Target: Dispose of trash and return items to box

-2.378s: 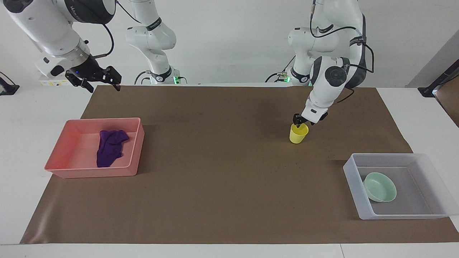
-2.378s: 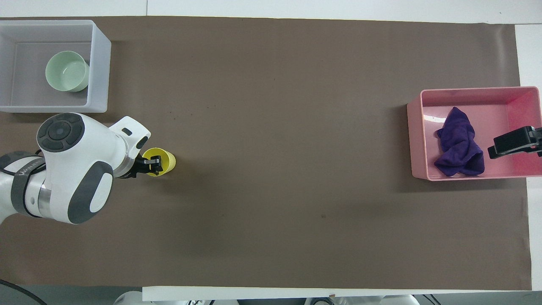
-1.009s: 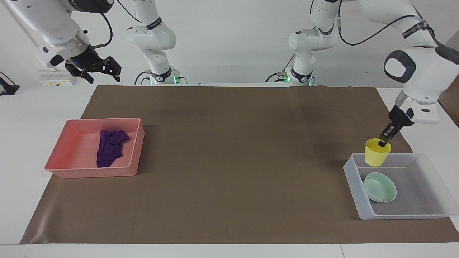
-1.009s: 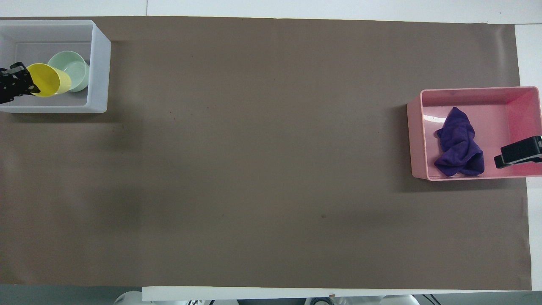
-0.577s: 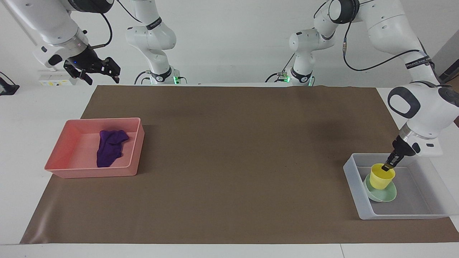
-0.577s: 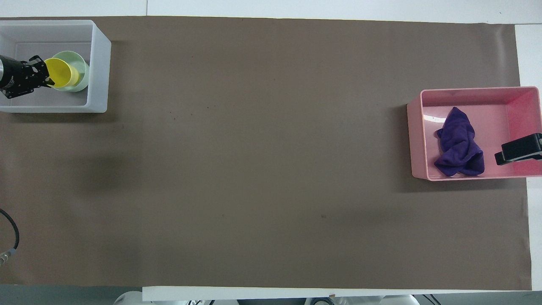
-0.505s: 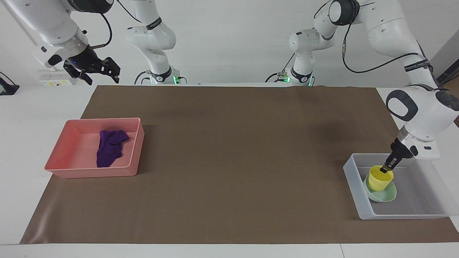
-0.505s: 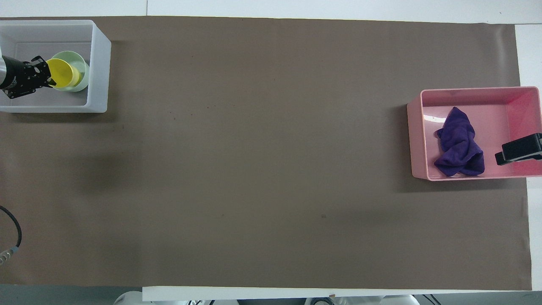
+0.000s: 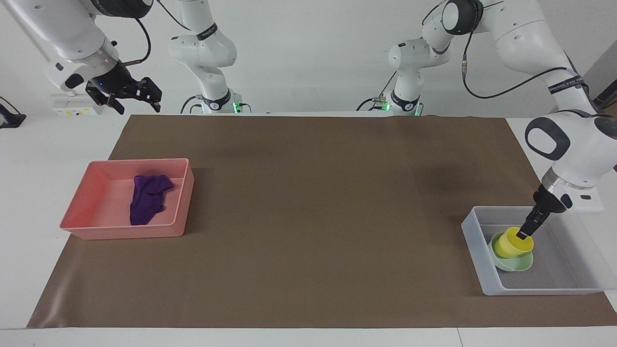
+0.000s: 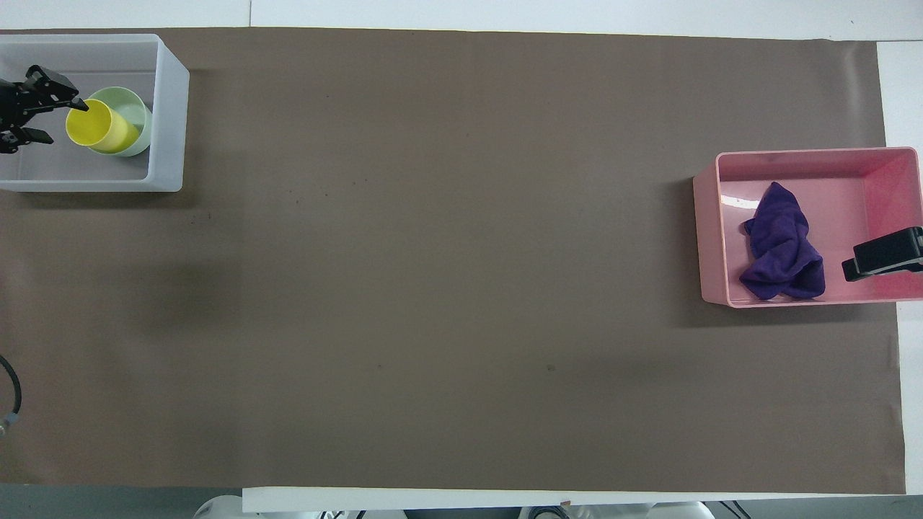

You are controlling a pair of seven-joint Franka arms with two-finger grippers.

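Observation:
The yellow cup (image 9: 512,246) (image 10: 92,126) leans tilted inside the mint-green bowl (image 9: 523,264) (image 10: 138,119), which stands in the translucent box (image 9: 477,248) (image 10: 169,122) at the left arm's end of the table. My left gripper (image 9: 523,234) (image 10: 61,121) is low in the box with its fingers spread, one fingertip at the cup's rim. The purple rag (image 9: 147,205) (image 10: 782,249) lies in the pink tray (image 9: 179,193) (image 10: 710,238). My right gripper (image 9: 132,99) (image 10: 883,259) waits open and empty, high over the pink tray.
A brown mat (image 9: 308,217) (image 10: 447,288) covers the table between the two trays. The pink tray sits at the right arm's end. White table shows around the mat's edges.
My left gripper carried the yellow cup from the mat to the box and lowered it into the mint bowl. Its fingers have now spread and the cup has tipped over a little.

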